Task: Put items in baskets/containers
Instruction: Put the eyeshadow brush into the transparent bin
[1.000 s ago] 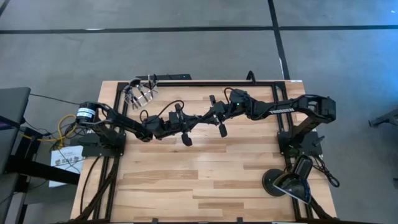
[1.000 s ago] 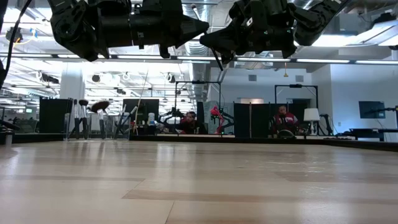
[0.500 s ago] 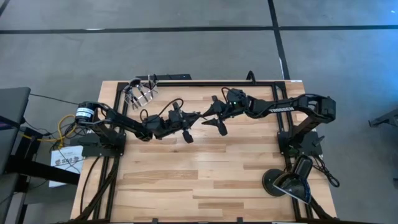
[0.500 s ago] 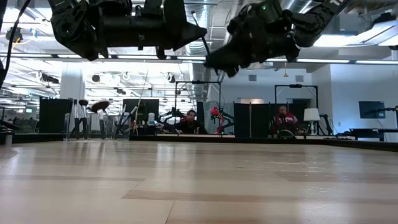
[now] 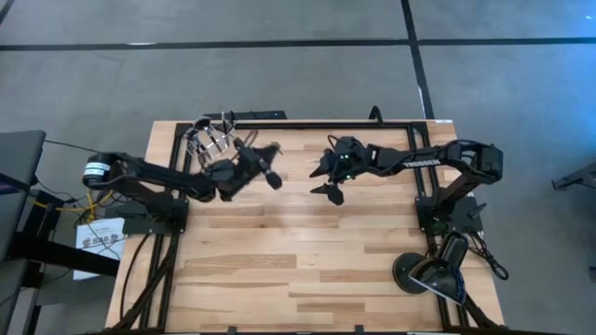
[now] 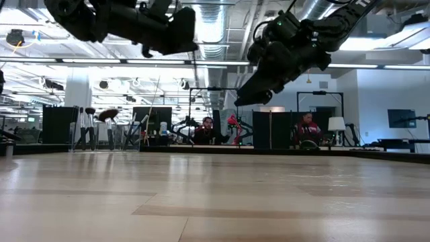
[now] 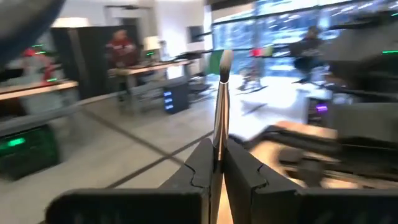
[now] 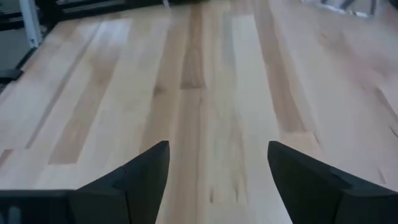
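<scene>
High view: "TROSSEN" lettering on right arm point(image 5: 419, 161), white.

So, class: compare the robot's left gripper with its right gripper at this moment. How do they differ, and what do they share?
The left gripper is shut on a makeup brush; the right gripper is open and empty.
The left gripper is at the table's far left part, near the clear cup of brushes; the right gripper is nearer the middle.
Both hang above the wooden table, touching nothing on it.

Wood table point(image 5: 307, 261) — clear cup point(image 5: 210, 140), lamp base point(image 5: 411, 273).
</scene>
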Robot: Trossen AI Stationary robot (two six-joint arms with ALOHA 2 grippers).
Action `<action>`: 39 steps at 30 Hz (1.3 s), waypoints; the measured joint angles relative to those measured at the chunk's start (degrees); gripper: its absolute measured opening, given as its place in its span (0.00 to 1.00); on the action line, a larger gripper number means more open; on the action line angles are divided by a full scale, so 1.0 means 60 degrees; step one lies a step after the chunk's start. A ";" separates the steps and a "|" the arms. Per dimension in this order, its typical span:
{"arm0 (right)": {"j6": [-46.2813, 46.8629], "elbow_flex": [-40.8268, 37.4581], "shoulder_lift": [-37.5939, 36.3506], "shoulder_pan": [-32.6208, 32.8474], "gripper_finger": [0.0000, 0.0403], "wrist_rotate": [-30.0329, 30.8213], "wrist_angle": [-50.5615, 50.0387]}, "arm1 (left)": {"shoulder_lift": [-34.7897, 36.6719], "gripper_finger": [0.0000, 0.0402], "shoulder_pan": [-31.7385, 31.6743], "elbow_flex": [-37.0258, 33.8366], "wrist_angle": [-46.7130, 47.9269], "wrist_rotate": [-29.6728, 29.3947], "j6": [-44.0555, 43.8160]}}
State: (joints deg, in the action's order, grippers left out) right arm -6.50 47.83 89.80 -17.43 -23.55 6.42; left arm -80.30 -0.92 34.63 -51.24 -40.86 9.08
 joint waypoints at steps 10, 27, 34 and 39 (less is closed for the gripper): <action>0.0004 -0.0003 0.0000 0.0345 0.66 0.0003 0.0581 | 0.1159 0.05 -0.2325 -0.0001 0.2010 -0.0933 0.0177; -0.0057 -0.0002 -0.0004 0.0172 0.66 0.0003 0.0562 | 0.1149 0.05 -0.4874 -0.2464 0.1088 -0.0952 -0.1479; -0.0095 0.0000 -0.0004 -0.0110 0.66 -0.0011 0.0730 | 0.1149 0.05 -0.5281 -0.2630 0.0457 -0.0773 -0.1273; -0.0110 -0.0002 -0.0004 -0.0202 0.66 -0.0037 0.0800 | 0.1149 0.05 -0.5447 -0.2630 0.0455 -0.0656 -0.1271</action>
State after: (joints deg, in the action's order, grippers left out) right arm -7.16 47.82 89.78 -18.65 -23.77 11.22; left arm -73.41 -33.61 18.85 -48.51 -44.79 1.45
